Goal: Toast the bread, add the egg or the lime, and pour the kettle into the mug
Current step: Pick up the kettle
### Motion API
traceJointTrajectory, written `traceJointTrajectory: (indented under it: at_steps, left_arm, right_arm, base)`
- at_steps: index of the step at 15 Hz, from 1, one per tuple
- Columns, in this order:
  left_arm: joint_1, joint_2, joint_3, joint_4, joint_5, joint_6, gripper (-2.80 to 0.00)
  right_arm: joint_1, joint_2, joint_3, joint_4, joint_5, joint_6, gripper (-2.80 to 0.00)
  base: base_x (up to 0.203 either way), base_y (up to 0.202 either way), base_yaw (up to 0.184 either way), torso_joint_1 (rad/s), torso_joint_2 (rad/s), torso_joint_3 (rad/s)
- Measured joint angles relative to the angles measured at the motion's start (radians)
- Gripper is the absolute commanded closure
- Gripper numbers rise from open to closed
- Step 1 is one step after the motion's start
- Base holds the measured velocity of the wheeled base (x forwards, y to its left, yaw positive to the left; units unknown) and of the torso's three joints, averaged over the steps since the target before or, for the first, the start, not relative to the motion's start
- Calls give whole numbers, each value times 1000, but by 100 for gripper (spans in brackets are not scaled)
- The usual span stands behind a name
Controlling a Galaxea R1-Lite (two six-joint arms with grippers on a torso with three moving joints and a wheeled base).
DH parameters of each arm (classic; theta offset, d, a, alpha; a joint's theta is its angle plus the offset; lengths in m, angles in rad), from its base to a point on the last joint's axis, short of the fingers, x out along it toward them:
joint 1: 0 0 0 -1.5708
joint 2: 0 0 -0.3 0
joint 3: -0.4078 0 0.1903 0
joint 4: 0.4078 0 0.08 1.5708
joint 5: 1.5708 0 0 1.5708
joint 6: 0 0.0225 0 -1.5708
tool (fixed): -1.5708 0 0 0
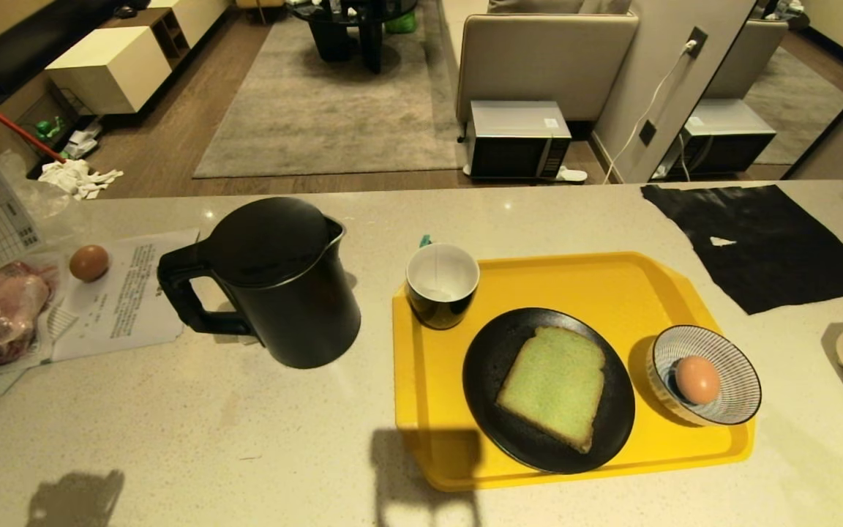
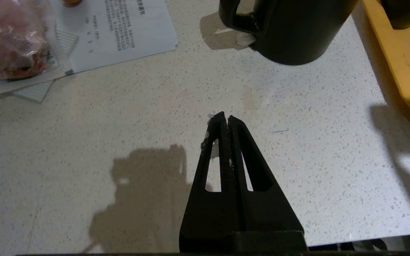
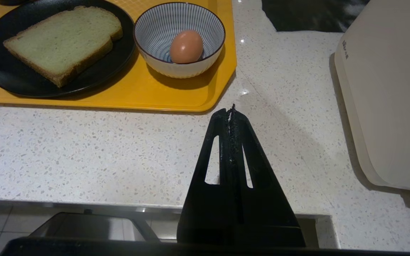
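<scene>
Countertop [image 1: 195, 432], speckled pale stone: bears everything below.

Yellow tray [image 1: 597, 285], right of centre: carries the mug, a plate and a bowl.

Kettle [image 1: 279, 282], matte black, lid on, left of the tray on bare counter. Loop handle faces left, spout toward the tray and mug. In my left wrist view its base [image 2: 290, 39] lies ahead of my fingertips and slightly to the right, well apart.

Black plate [image 1: 498, 366], near middle of the tray: holds the bread [image 1: 553, 384], one green slice lying flat, rounded top toward the far side, long axis running roughly near to far.

Striped bowl [image 1: 736, 366], right end of the tray: holds the egg [image 1: 697, 379], pale pink (a darker egg [image 1: 89, 262] sits on papers far left, not mine to take).

Mug [image 1: 442, 284], far-left corner of the tray, upright, just right of the kettle.

White appliance [image 3: 390, 89], right edge of the counter, probably the toaster.

My left gripper [image 2: 225, 119]: closed, empty, over bare counter near the front edge; nearer arm for the kettle.

My right gripper [image 3: 230, 112]: closed, empty, just off the tray's near-right corner; bread lies ahead and left, so this arm looks nearer for bread and egg.
</scene>
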Motion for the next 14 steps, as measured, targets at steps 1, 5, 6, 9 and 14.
traceJointTrajectory:
  at_steps: [1, 5, 6, 9, 14]
  left_arm:
    - [0, 75, -40, -4, -11, 7, 0]
    - [-1, 310, -100, -101, -24, 92, 0]
    - [-1, 364, -102, -140, -26, 106, 0]
    - [-4, 488, -98, -232, -29, 128, 0]
    - [-18, 570, -119, -253, -27, 140, -280]
  right_arm:
    - [0, 0, 0, 0, 0, 0, 0]
    - [0, 0, 0, 0, 0, 0, 0]
    - [0, 0, 0, 0, 0, 0, 0]
    - [0, 0, 0, 0, 0, 0, 0]
    - [0, 0, 0, 0, 0, 0, 0]
  base:
    - [0, 0, 0, 0, 0, 0]
    - [0, 0, 0, 0, 0, 0]
    - [0, 0, 0, 0, 0, 0]
    - [0, 0, 0, 0, 0, 0]
    - [0, 0, 0, 0, 0, 0]
